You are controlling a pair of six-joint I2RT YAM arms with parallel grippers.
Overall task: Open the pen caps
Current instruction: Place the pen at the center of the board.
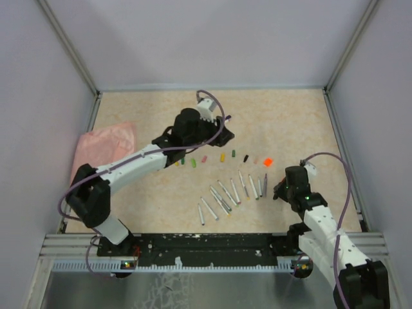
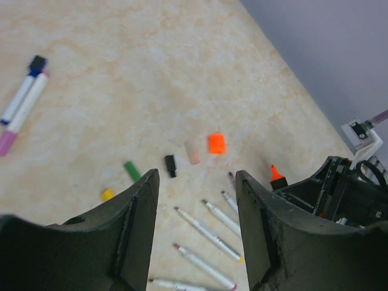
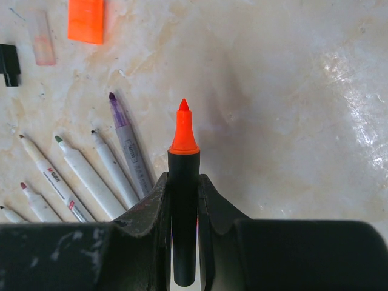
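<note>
Several loose pen caps lie in a row across the table: yellow (image 1: 223,156), black (image 1: 245,158), orange (image 1: 268,162), green (image 1: 192,162). Uncapped white pens (image 1: 222,196) lie fanned out below them. My left gripper (image 1: 225,134) hovers above the row, open and empty (image 2: 197,174); its view shows the orange cap (image 2: 216,143), black cap (image 2: 171,165), green cap (image 2: 131,171) and two capped pens (image 2: 24,103). My right gripper (image 1: 279,191) is shut on the dark highlighter (image 3: 183,182), orange tip bare, right of the pens (image 3: 91,179).
A pink cloth (image 1: 103,148) lies at the table's left edge. Grey walls and metal posts enclose the table. The right wrist view shows the orange cap (image 3: 86,20), a pale cap (image 3: 42,36) and a purple-tipped pen (image 3: 127,145).
</note>
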